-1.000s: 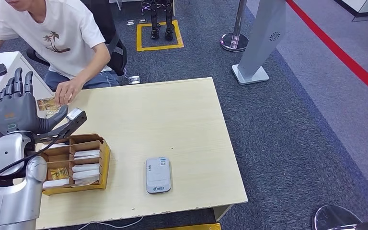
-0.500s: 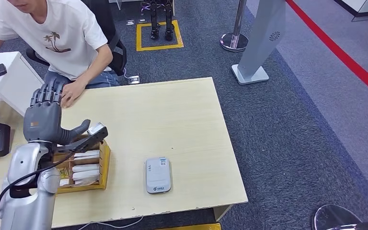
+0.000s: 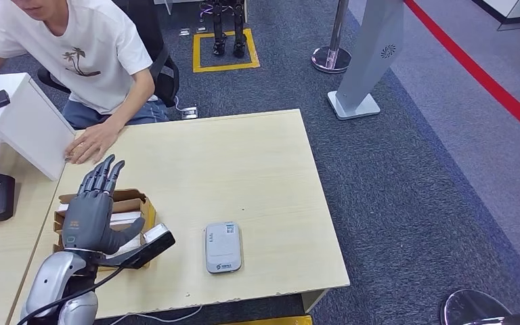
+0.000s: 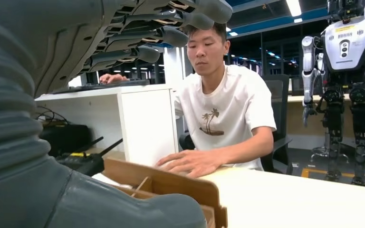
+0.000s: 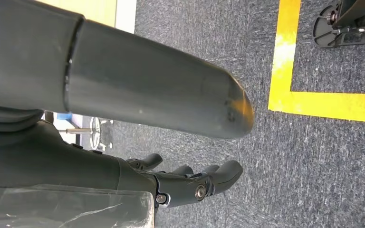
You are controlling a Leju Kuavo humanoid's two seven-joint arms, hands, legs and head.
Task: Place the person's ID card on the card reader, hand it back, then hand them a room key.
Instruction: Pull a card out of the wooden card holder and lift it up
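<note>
over the near-left corner of the table [image 3: 257, 162] the left hand [image 3: 93, 215] hovers above the card box [image 3: 134, 201], fingers spread and straight, holding nothing, with the wrist camera bracket jutting toward the reader [image 3: 223, 246]. the right hand [image 5: 190, 183] hangs beside the body over the carpet, fingers open and extended, holding nothing as far as the wrist view shows. the room keys look to be the white cards standing in the box's slots, just under the left palm; the id card cannot be made out now, though the person's hand [image 3: 89, 143] rests flat on the table edge near the box. a key card should be light, thin, stiff and slick, so flat on wood it would be hard to lift; standing on edge in a slot it offers its top edge, and pinching that edge between thumb and a finger seems the sound hold, drawing it straight up so it does not snag the dividers. against a second ago, the left hand was raised and further out toward the person, near a card by their fingers; it has since come back and down over the box, and the person's hand has slid a little along the table edge.
</note>
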